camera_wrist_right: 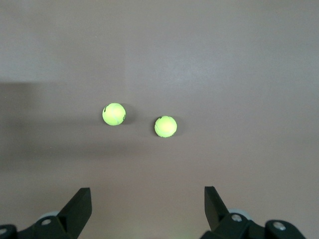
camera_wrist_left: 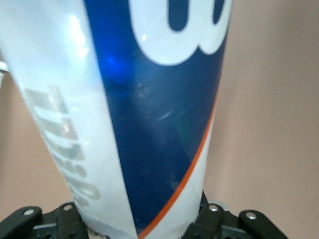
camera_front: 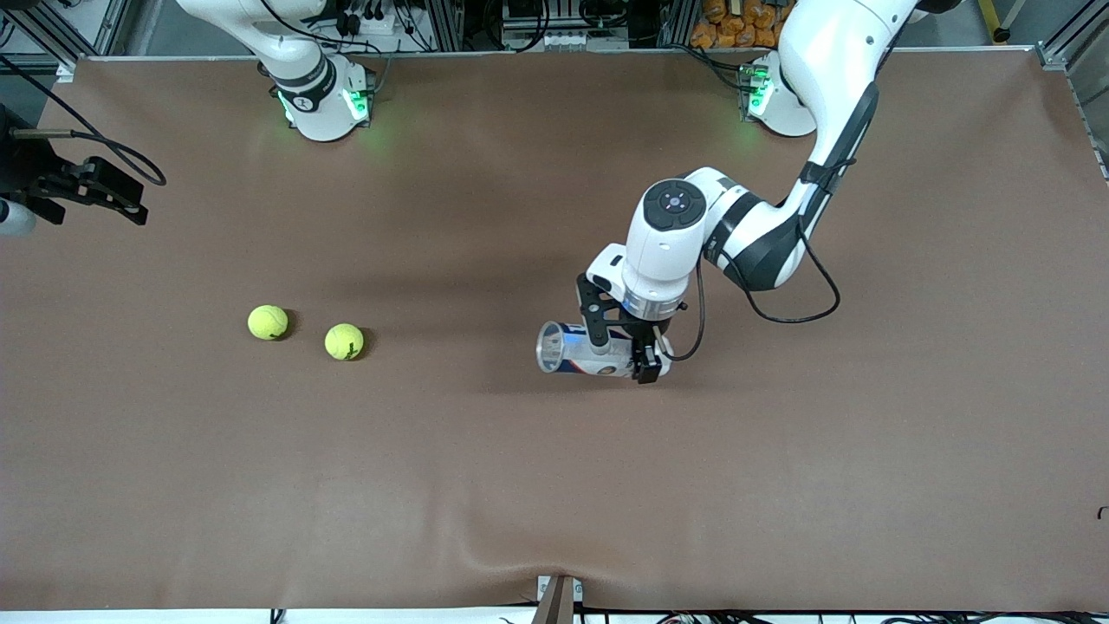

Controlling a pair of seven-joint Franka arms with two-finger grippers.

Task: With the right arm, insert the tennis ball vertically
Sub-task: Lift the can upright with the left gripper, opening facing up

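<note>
Held on its side above the brown counter (camera_front: 554,485), the ball can (camera_front: 579,349) is clamped by the left gripper (camera_front: 639,347); two tennis balls (camera_front: 268,322) (camera_front: 344,341) sit toward the right arm's end. Left wrist view: fingers (camera_wrist_left: 214,219) squeeze the can (camera_wrist_left: 149,114). Right wrist view: the right gripper (camera_wrist_right: 147,209) hangs wide open, empty, with both balls (camera_wrist_right: 114,114) (camera_wrist_right: 165,126) ahead of it.
</note>
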